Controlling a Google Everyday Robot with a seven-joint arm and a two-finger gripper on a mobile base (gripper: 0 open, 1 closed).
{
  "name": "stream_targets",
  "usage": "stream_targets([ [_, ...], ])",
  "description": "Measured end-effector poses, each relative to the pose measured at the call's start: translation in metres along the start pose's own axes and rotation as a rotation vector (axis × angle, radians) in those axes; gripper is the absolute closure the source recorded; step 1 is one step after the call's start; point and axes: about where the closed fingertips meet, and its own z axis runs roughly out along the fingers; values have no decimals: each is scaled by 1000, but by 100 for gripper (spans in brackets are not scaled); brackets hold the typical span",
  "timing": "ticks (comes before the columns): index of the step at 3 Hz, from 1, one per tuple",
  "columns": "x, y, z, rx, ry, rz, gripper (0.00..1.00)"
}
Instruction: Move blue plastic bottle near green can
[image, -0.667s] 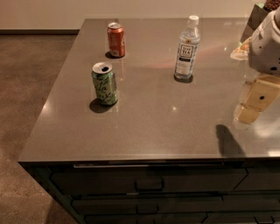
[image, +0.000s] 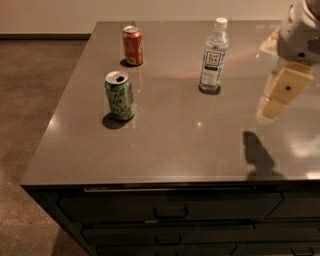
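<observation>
The green can (image: 120, 96) stands upright at the left front of the counter (image: 175, 150). The blue plastic bottle (image: 214, 55) stands upright well apart from it, to the right and further back. The gripper (image: 274, 101) hangs right of the bottle, slightly nearer the camera, so the reach runs leftward; it is spread wide open.

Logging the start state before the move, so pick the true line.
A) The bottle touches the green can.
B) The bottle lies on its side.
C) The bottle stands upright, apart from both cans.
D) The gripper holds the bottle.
C: the bottle stands upright on the counter, clear of the green can and the orange-red can, while the gripper hovers to its right, holding nothing.
</observation>
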Motion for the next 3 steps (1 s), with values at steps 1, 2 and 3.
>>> stream_targets([
  [1, -13, -45, 4, 18, -46, 69, 0],
  [2, -20, -97, 12, 50, -129, 170, 0],
  [3, -23, -143, 27, 72, -237, 278, 0],
])
